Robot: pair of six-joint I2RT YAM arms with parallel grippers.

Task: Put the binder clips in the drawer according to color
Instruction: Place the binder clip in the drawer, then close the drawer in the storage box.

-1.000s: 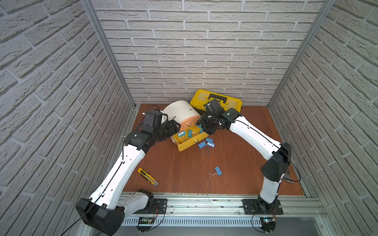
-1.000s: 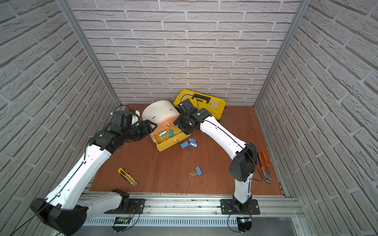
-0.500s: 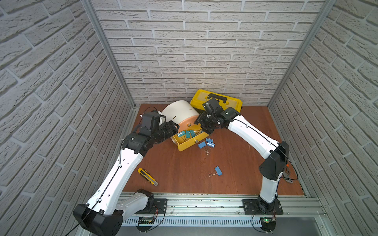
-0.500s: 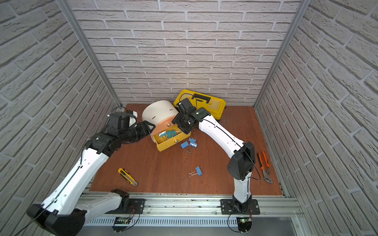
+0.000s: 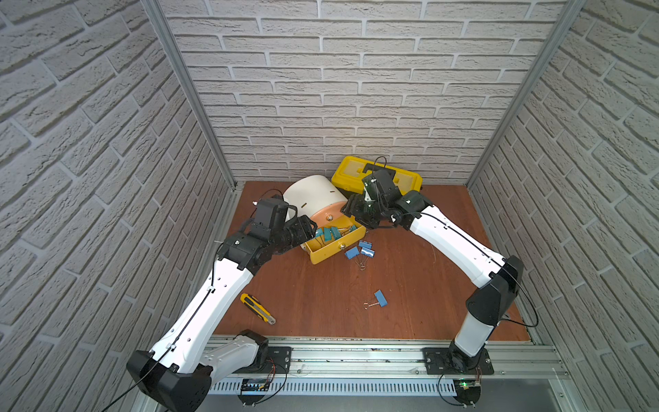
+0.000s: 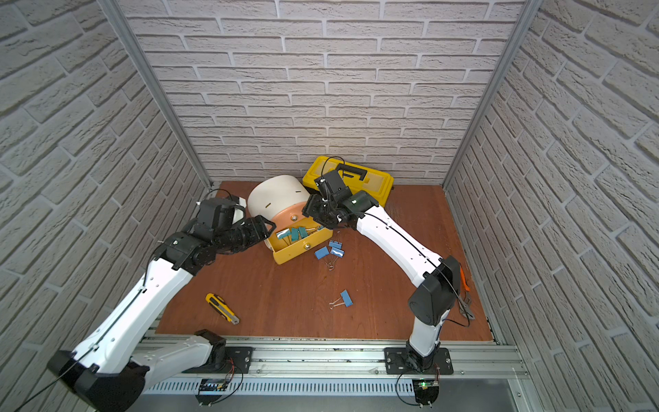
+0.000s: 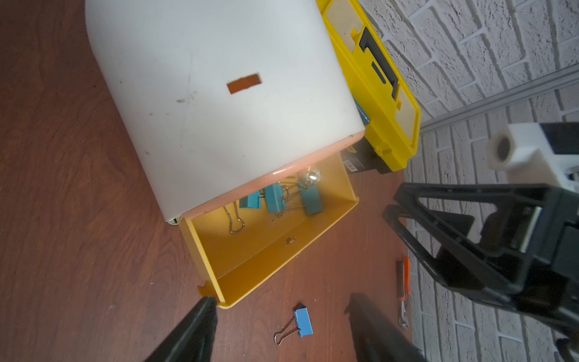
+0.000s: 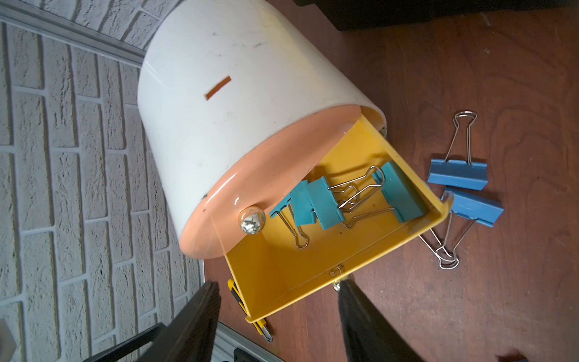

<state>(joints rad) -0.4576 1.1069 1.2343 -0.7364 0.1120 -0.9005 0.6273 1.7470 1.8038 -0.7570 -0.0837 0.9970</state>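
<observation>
The white drum cabinet (image 5: 313,192) sits just above the middle of both top views, with the yellow-black toolbox (image 5: 353,171) behind it toward the brick wall. Its peach drawer (image 5: 328,215) is closed. The yellow drawer (image 5: 328,253) below is pulled well out, probably so clips can be dropped in from above.

Four teal binder clips (image 8: 326,203) lie inside the yellow drawer, wire handles tangled, and nothing else is in it (the grey drawer is out of sight). No blue clip is put away yet. Three blue binder clips (image 5: 360,249) lie on the worktop (image 5: 410,285) just right of the open drawer, and a lone blue clip (image 5: 381,298) lies lower, near centre. They likely need another drawer.

The left tool (image 7: 280,307) hangs at the drawer's left end, fingers apart and empty, perhaps to steady it. The right tool (image 8: 277,285) hovers over the drawer's right end, also apart and holding nothing. A utility knife (image 5: 256,308) lies lower left.
</observation>
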